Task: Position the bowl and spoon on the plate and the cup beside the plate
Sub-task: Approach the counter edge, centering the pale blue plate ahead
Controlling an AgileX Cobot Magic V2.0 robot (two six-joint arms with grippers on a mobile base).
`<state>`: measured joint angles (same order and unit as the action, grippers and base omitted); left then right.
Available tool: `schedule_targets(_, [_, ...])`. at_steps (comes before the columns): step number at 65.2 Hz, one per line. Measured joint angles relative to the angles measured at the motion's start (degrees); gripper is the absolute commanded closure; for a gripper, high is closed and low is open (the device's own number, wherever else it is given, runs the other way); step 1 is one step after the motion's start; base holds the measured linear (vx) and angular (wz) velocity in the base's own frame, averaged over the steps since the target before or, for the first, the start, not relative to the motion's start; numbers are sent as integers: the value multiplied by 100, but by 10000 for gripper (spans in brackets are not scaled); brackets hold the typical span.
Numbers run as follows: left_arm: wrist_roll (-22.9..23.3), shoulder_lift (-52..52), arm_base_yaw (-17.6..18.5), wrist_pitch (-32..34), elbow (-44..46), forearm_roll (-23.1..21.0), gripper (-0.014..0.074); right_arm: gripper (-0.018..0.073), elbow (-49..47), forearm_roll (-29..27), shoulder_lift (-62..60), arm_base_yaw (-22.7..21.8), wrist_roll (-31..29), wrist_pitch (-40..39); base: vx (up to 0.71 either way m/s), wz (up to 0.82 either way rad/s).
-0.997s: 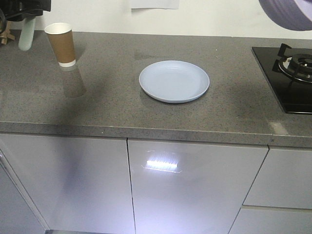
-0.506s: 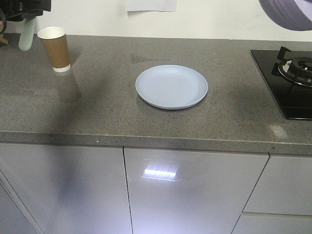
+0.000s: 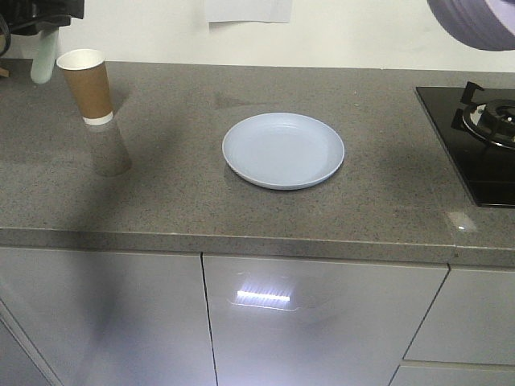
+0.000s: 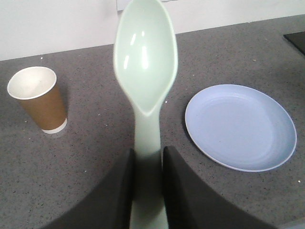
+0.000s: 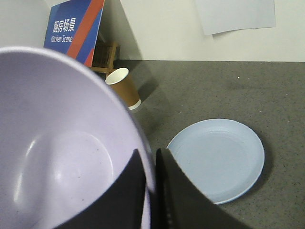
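**Both arms loaded, plate waiting below**

The grey bench carries the pale blue plate, below and ahead-left of the right jaws. These are clenched on the rim of the lavender bowl. The brown cup stands ahead-left of the left jaws. They grip the handle of the mint spoon, scoop pointing straight ahead.

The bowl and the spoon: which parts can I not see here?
The bowl: the front view shows only a piece; the top edge cuts it off. In the right wrist view, the frame edges cut its left and lower part.
The spoon: in the left wrist view, the bottom edge cuts off its handle end, inside the left end effector.
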<state>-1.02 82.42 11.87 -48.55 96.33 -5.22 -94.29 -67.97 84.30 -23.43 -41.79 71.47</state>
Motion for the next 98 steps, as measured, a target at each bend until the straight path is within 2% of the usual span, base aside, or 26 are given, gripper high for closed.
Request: schedule_targets(98, [0, 0, 0, 0, 0, 0, 603, 565, 0, 0, 0, 0, 0, 0, 4, -1])
